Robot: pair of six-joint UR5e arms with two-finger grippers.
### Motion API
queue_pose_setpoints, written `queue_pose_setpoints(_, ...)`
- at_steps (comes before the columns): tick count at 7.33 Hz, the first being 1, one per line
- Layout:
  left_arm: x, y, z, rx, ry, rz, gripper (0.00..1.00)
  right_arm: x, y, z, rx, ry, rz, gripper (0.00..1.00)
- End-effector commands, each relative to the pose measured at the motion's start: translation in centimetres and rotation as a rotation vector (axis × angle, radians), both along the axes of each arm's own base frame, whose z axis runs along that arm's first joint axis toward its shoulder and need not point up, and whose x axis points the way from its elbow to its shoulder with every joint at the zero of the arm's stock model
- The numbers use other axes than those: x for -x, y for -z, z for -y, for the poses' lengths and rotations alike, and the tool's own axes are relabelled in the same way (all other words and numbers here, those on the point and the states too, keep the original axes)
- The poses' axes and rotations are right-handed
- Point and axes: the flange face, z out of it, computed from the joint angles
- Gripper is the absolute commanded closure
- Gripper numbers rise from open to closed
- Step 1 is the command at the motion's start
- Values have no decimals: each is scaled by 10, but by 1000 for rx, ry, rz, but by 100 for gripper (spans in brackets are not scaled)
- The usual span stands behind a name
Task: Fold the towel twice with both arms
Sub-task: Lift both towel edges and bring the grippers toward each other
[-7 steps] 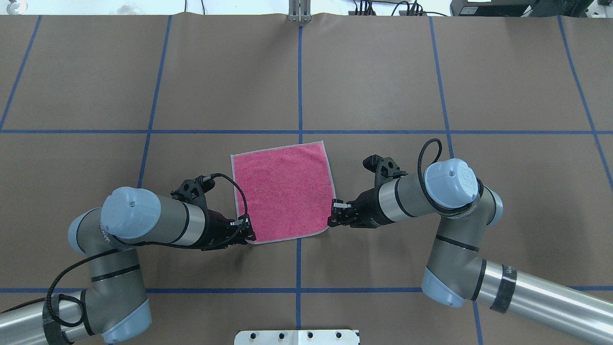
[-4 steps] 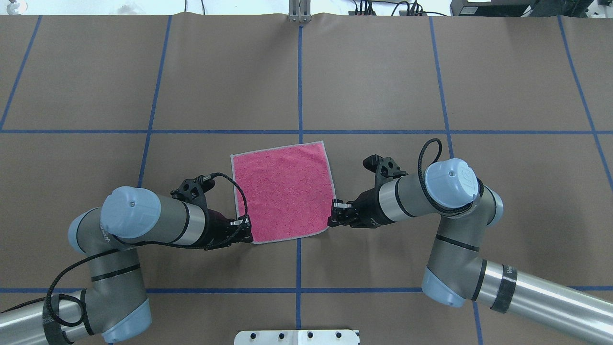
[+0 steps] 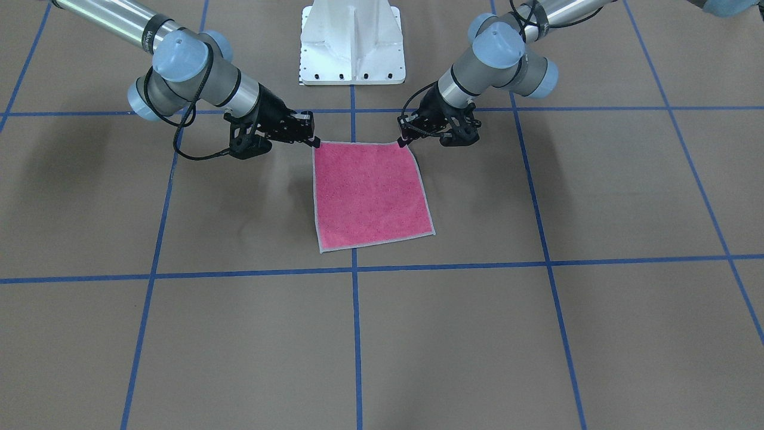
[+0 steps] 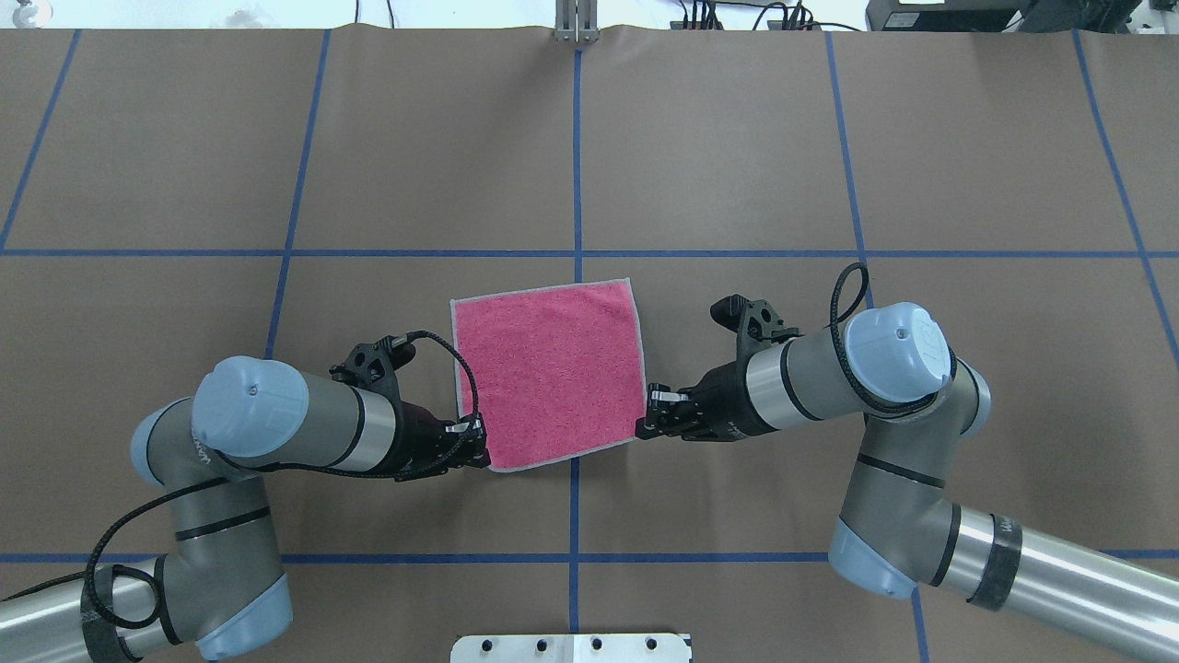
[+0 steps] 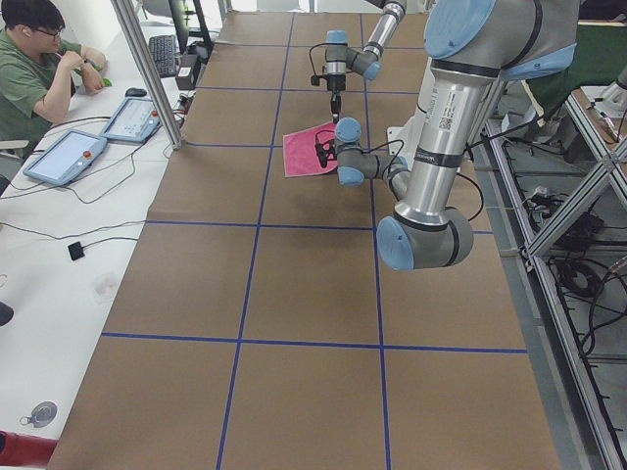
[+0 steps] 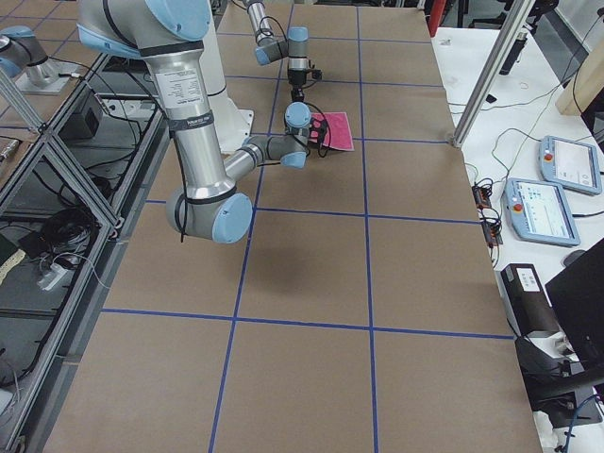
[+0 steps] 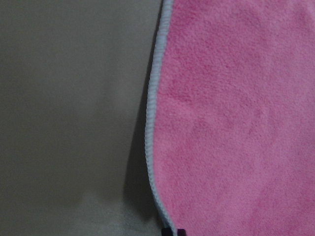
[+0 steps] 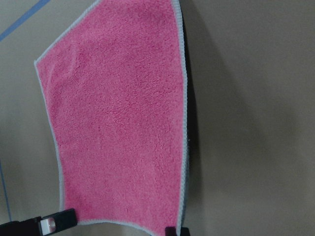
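The towel (image 4: 548,373) lies pink face up on the brown table, and also shows in the front view (image 3: 370,191). My left gripper (image 4: 479,451) is shut on its near left corner; in the front view that gripper (image 3: 404,138) is on the right. My right gripper (image 4: 647,425) is shut on the near right corner and shows on the left in the front view (image 3: 308,139). The left wrist view shows the towel (image 7: 236,118) edge slightly raised over its shadow. The right wrist view shows most of the towel (image 8: 118,118). The dark grey face is hidden.
The white pedestal base (image 3: 352,42) stands just behind the towel on my side. Blue tape lines (image 4: 576,147) grid the table. An operator (image 5: 29,59) sits at a side bench with teach pendants (image 5: 69,157) beyond the far edge.
My right arm has moved a little to the right with its corner. The towel has shifted right and slightly toward me, and its near edge is pulled straighter. The left gripper has hardly moved.
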Motion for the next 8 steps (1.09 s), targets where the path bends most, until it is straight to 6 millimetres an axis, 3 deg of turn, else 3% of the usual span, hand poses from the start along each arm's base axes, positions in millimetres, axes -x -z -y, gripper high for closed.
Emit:
queue_pose_setpoints(1, 9, 3, 6, 1, -40, -13, 100, -5, 1, -3, 25, -3, 6, 100)
queue_pose_setpoints(2, 14, 4, 12, 5, -41, -16, 100, -4, 2, -3, 30, -4, 4, 100)
queue_pose_setpoints(4, 16, 29, 30, -12, -12, -49, 100, -1, 0, 0, 36, -12, -2, 100)
queue_pose_setpoints(6, 24, 40, 49, -19, 22, -60, 100, -17, 1, 28, 38, -66, -3, 100)
queue_pose_setpoints(8, 37, 30, 75, -9, 67, -42, 100, -17, -8, 51, 49, -98, -26, 100)
